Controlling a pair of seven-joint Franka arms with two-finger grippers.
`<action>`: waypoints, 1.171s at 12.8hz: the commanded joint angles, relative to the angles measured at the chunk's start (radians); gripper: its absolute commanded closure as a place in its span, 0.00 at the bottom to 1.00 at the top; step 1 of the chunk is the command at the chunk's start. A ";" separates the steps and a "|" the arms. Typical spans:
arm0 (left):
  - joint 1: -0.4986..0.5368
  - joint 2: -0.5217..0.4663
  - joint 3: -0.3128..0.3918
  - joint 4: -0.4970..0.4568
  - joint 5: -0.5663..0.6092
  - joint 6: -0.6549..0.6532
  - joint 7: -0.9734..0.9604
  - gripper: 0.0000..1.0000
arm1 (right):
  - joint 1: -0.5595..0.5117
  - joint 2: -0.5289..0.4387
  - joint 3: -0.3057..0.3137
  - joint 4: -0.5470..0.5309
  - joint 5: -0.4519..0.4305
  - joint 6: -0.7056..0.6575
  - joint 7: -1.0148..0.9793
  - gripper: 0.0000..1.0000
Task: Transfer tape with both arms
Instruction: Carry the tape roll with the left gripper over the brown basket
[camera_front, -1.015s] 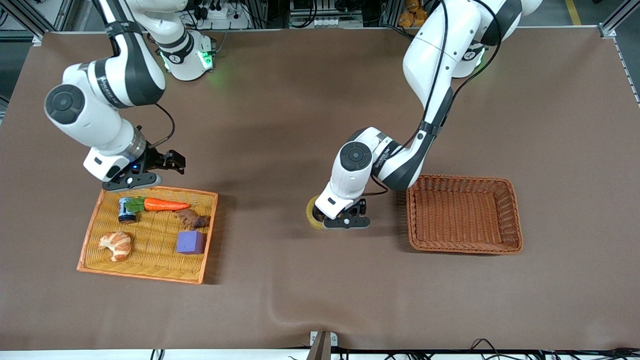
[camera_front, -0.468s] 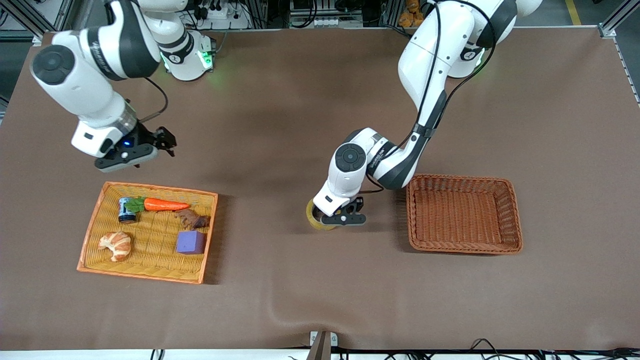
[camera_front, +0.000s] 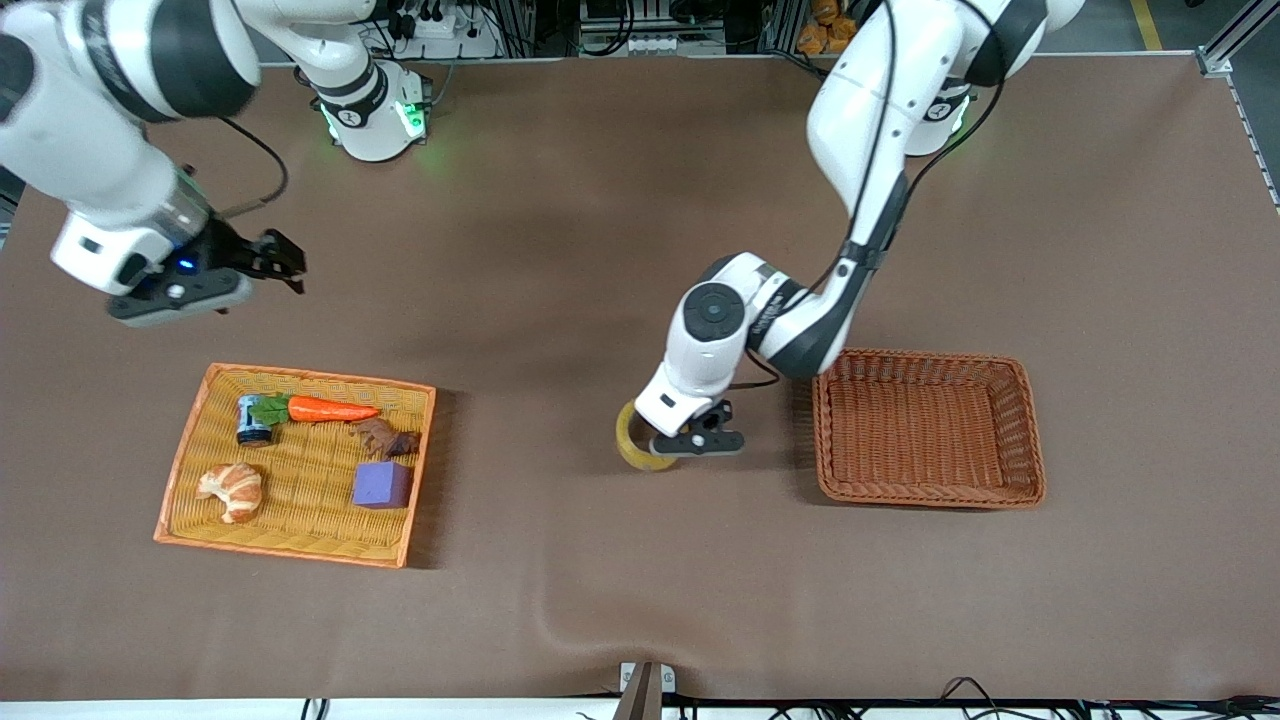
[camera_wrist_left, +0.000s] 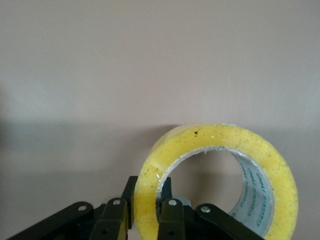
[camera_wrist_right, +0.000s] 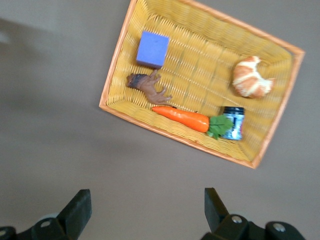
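With its hole facing up, the tape (camera_front: 636, 444) is between the fingers of the left gripper (camera_front: 703, 440), which are pressed on the two sides of the ring's wall, one finger (camera_wrist_left: 171, 216) inside the hole and the other outside. The roll is at the brown table (camera_front: 600, 250), just beside the empty brown basket (camera_front: 930, 428), on the side of this basket that looks toward the right arm's end; whether it touches the table or hangs a little above it, I cannot tell. In the left wrist view the tape (camera_wrist_left: 215, 185) shows its yellow rim and a grey inner core. Well apart from the brown basket, toward the right arm's end, lies the yellow tray (camera_front: 200, 395) with a carrot (camera_front: 330, 409), a small dark jar (camera_front: 252, 420), a croissant (camera_front: 232, 490), a purple cube (camera_front: 381, 484) and a brown object (camera_front: 385, 438). The right gripper (camera_front: 270, 262) hangs above the bare table near this tray, with its fingers (camera_wrist_right: 75, 214) spread wide and holding nothing.
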 joint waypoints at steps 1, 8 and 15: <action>0.174 -0.206 -0.015 -0.090 0.021 -0.107 0.075 1.00 | 0.055 0.052 -0.101 0.158 -0.014 -0.124 0.026 0.00; 0.494 -0.396 -0.033 -0.267 0.007 -0.397 0.381 1.00 | 0.050 0.082 -0.137 0.345 -0.002 -0.279 0.135 0.00; 0.613 -0.358 -0.038 -0.590 0.007 -0.017 0.381 1.00 | -0.014 0.084 -0.141 0.339 0.016 -0.284 0.096 0.00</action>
